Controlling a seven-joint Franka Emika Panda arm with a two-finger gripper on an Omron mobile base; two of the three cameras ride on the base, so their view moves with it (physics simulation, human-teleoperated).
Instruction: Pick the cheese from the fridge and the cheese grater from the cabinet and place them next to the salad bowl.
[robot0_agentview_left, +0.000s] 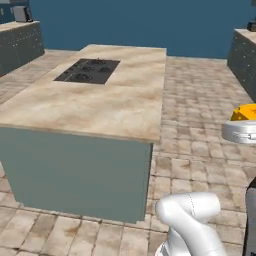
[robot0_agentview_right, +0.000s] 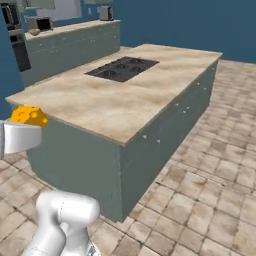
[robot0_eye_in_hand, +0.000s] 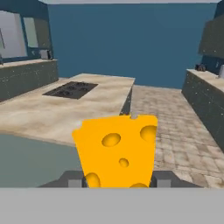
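The cheese (robot0_eye_in_hand: 117, 151) is a yellow-orange wedge with holes, standing upright between my two dark finger tips in the hand view. My gripper (robot0_eye_in_hand: 116, 180) is shut on it. From the left base view the cheese (robot0_agentview_left: 247, 112) pokes up above the pale hand at the right edge, over the tiled floor. The right base view has the cheese (robot0_agentview_right: 28, 116) at the left edge, level with the near corner of the island top. In both base views the gripper's fingers are hidden behind the hand.
A grey-green island (robot0_agentview_left: 75, 170) with a beige stone top and a black cooktop (robot0_agentview_left: 88, 70) stands ahead on the left. Counters run along the left wall (robot0_agentview_right: 70, 42) and the right wall (robot0_eye_in_hand: 205, 98). Brown tiled floor (robot0_agentview_left: 200, 110) lies open right of the island.
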